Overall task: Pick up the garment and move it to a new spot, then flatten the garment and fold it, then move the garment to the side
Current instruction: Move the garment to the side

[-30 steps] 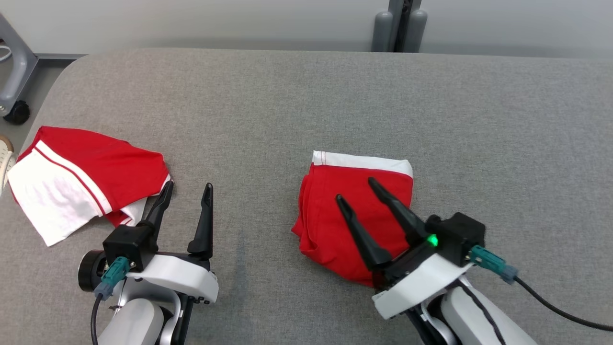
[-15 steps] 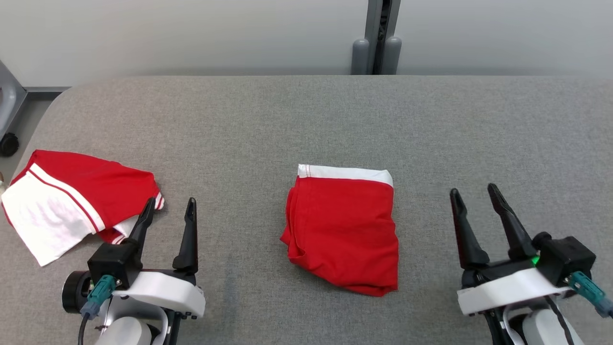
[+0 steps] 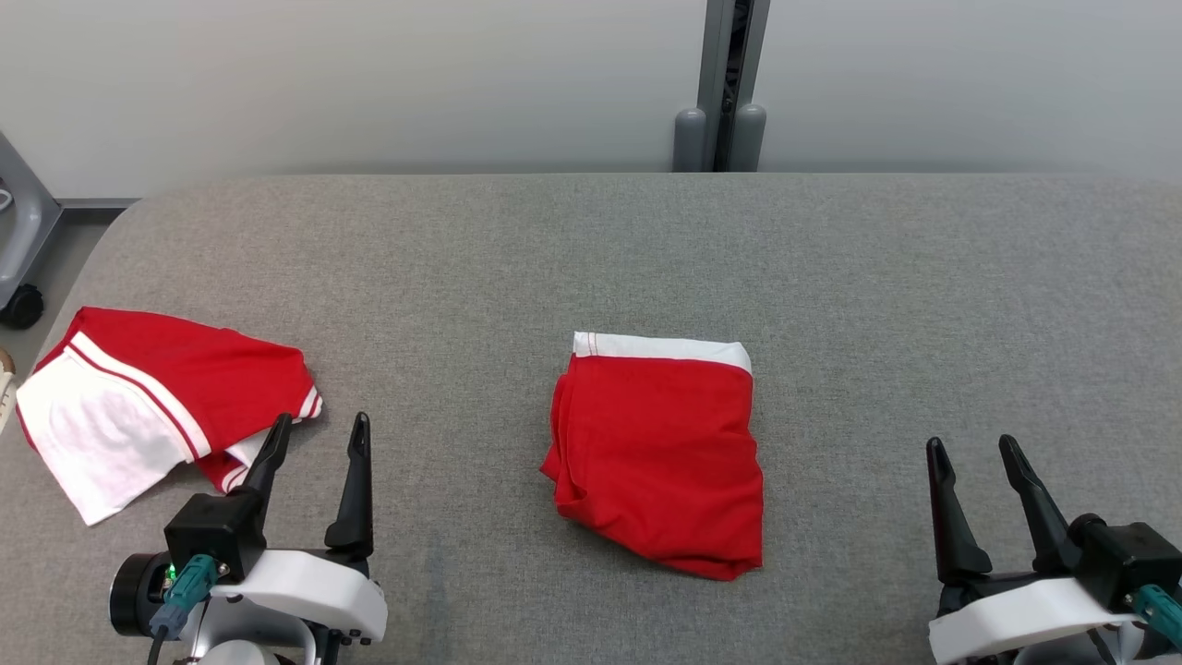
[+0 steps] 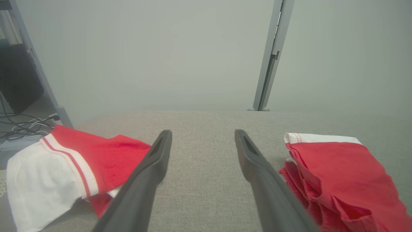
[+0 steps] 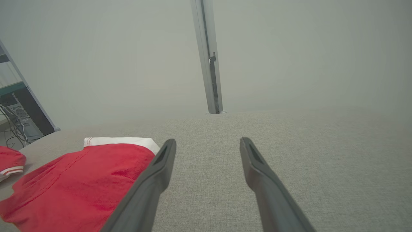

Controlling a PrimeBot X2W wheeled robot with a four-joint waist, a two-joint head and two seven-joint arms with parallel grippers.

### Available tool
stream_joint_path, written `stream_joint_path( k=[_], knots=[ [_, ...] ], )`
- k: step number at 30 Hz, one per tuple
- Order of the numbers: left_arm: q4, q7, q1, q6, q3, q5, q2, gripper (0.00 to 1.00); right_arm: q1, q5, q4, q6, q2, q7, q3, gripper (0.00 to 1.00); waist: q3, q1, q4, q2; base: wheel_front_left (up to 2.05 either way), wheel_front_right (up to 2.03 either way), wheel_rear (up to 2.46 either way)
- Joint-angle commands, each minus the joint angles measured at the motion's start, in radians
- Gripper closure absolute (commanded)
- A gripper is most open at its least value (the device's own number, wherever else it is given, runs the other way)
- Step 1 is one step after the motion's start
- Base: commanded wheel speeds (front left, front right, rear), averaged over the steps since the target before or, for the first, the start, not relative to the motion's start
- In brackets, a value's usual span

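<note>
The garment (image 3: 660, 462) is red with a white waistband and lies folded into a compact rectangle in the middle of the grey table (image 3: 554, 259). It shows again at the right of the left wrist view (image 4: 338, 170) and the lower left of the right wrist view (image 5: 80, 183). My right gripper (image 3: 970, 443) stands open well to its right, holding nothing (image 5: 208, 140). My left gripper (image 3: 320, 420) is open and empty to the left of it (image 4: 202, 132).
A second garment (image 3: 157, 397), red and white and loosely laid, sits at the table's left edge, just beyond my left fingertips (image 4: 64, 164). A grey post (image 3: 720, 83) rises behind the table. A frame with a caster wheel (image 3: 20, 305) stands off the left corner.
My right gripper has drawn back from above the folded garment to the right, open throughout. The head camera has tilted up, shifting the picture. The left gripper has hardly moved.
</note>
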Motion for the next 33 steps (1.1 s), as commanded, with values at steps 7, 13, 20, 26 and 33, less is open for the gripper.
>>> stream_joint_path(
  k=[7,13,20,26,33],
  knots=[
    [-0.007,0.007,-0.031,-0.001,-0.027,0.011,0.001,0.0,0.003,0.015,0.006,0.002,-0.01,0.072,0.02,0.0,0.012,0.0,0.04,0.0,0.0,0.0,0.0],
    [0.002,-0.001,-0.053,-0.013,-0.044,0.014,-0.019,0.0,-0.029,0.03,0.042,0.002,-0.036,0.096,0.078,0.0,0.04,0.0,0.087,0.0,0.0,0.0,0.0],
    [0.03,-0.021,-0.072,-0.028,-0.049,0.002,-0.046,0.0,-0.096,0.077,0.128,0.002,-0.059,0.105,0.161,0.0,0.095,0.0,0.149,0.0,0.0,0.0,0.0],
    [0.054,-0.034,-0.093,-0.042,-0.051,0.005,-0.06,0.0,-0.161,0.114,0.217,0.002,-0.085,0.133,0.214,0.0,0.128,0.0,0.186,0.0,0.0,0.0,0.0],
    [0.079,-0.046,-0.114,-0.055,-0.044,0.01,-0.069,0.0,-0.216,0.158,0.279,0.002,-0.104,0.157,0.266,1.0,0.15,0.0,0.188,0.0,0.0,0.0,0.0]
  ],
)
